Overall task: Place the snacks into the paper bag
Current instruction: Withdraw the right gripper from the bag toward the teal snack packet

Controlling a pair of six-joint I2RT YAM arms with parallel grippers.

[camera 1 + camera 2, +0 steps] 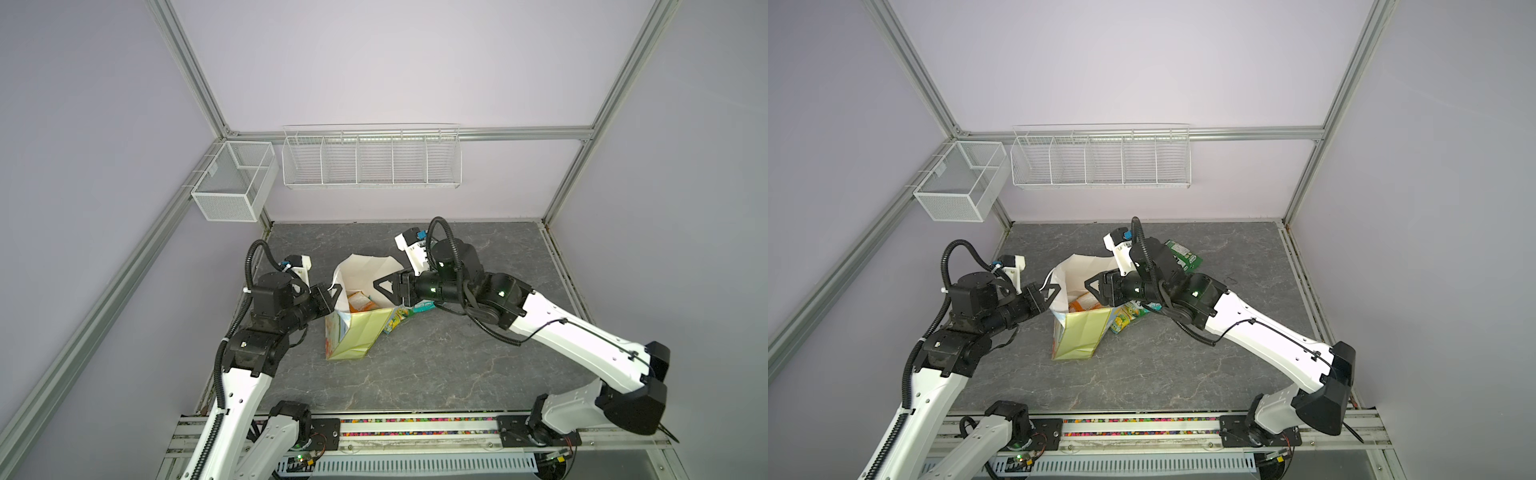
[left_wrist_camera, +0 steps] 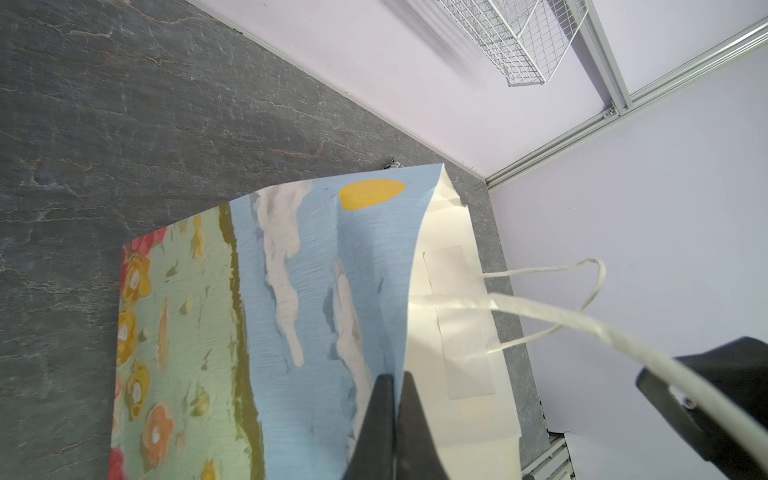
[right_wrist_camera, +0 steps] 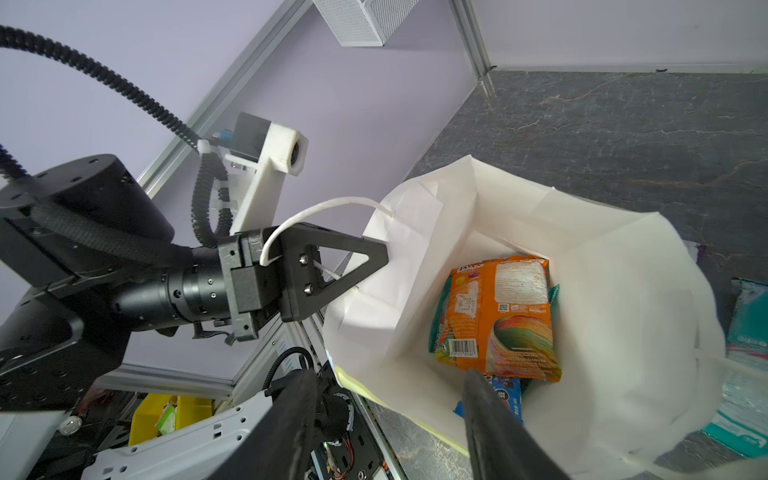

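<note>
Mid-loading: left gripper clamped on paper bag rim, bag standing on table, right gripper empty and spread over its mouth, orange packet inside; next, likely grab teal packet beside bag.

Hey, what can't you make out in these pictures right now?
Green packet: a top view, mostly behind the right arm.
Blue packet: right wrist view, mostly behind the right end effector.
Teal packet: right wrist view, cut by the edge.
Anything under the orange packet: hidden in the bag.
</note>
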